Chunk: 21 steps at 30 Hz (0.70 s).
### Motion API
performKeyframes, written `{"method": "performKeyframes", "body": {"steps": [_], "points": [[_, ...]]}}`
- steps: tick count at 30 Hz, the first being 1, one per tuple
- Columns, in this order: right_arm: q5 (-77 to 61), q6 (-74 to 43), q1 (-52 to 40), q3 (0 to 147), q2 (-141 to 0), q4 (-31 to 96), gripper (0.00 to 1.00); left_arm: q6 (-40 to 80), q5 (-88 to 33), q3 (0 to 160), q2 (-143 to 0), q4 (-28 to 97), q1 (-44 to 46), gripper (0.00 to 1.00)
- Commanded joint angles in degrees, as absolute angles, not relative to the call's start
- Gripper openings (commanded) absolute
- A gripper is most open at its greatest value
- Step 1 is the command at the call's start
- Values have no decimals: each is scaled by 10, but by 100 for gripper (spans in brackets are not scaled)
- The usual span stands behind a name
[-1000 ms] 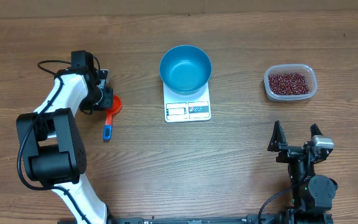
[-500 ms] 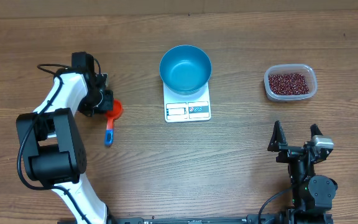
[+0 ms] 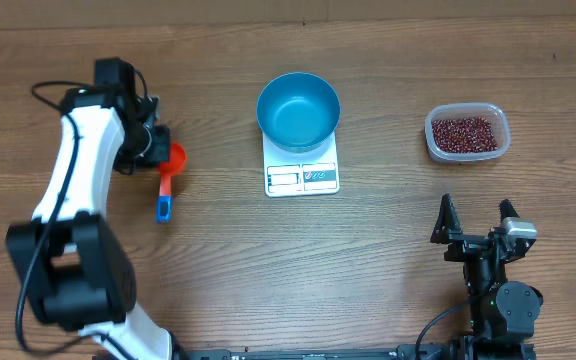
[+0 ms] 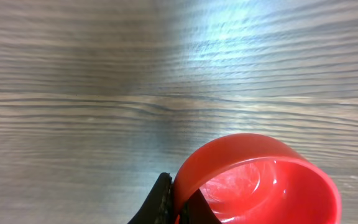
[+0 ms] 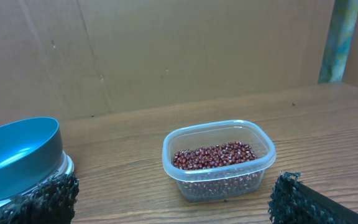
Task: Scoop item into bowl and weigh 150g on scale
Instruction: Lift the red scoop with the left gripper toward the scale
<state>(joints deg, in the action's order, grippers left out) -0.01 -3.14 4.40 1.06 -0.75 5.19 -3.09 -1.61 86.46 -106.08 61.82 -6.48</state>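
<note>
Left gripper (image 3: 158, 150) is clamped narrow on the scoop (image 3: 169, 180), its two dark fingertips pinching the thin rim of the round red cup, one inside the wall and one outside. In the left wrist view the left gripper (image 4: 178, 203) shows only as those black tips at the lower edge, and the scoop (image 4: 260, 183) is a glossy, smooth plastic cup, shallow and circular, with a pale sheen on its inner floor. From above, a slim orange handle runs from the cup toward the near edge and ends in a small blue grip. The scoop hangs above the table (image 3: 228, 260).

Right gripper (image 3: 476, 218) stands wide, both fingers spread and holding nothing; the right wrist view shows the right gripper (image 5: 169, 205) with rough, spongy black pads at either lower corner.

Ahead of it, the beans (image 3: 464, 132), small, oval and dark red-brown, lie loose in a clear rounded-rectangular plastic tub (image 3: 430, 140) at the right of the table, well apart from the scoop. The bowl (image 3: 299, 108), deep, round, smooth and bright blue, stands on the flat white scale (image 3: 303, 177) at centre, covering its far part and leaving the label panel bare. The table is matt brown wood with fine straight grain
</note>
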Motion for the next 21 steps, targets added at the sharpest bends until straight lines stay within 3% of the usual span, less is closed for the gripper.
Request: {"method": "performKeyframes", "body": {"steps": [1,8,17,21], "points": [[-1,-30,43,4,-6,48,100,-21,-15,883,-985,630,-63,4],[-1,-29,43,4,-6,48,100,-1,-16,883,-894,680,-63,4],[-1,-29,43,4,-6,48,100,343,-16,883,-873,776,-63,4],[-1,-30,43,4,-6,48,100,424,-16,883,-873,794,-63,4]]}}
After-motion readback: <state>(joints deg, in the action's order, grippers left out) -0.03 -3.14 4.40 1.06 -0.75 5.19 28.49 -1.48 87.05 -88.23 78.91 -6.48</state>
